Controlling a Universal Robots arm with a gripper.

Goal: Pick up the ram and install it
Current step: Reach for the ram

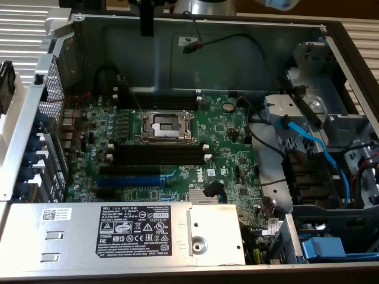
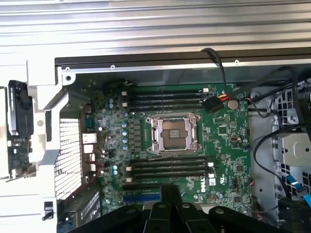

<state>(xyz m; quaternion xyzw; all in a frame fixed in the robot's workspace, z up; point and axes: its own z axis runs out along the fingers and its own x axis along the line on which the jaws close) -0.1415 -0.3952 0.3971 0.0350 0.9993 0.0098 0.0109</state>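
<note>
The ram (image 2: 19,128) looks to be the long thin board lying outside the open computer case, dark at one end and green at the other; a dark edge of it (image 1: 5,86) shows at the exterior view's far left. My gripper (image 1: 146,29) hangs high over the motherboard, well apart from the ram. Its black fingers (image 2: 167,196) are shut together with nothing between them, above the green motherboard (image 2: 223,145). The black memory slots (image 1: 157,155) beside the processor socket (image 1: 166,125) stand without sticks.
A grey power supply (image 1: 142,228) with a black label covers the case's near side. A blue expansion slot (image 1: 127,180) lies below the memory slots. Blue and black cables (image 1: 308,139) and a drive cage crowd the exterior view's right. A perforated metal panel (image 2: 68,150) walls the case toward the ram.
</note>
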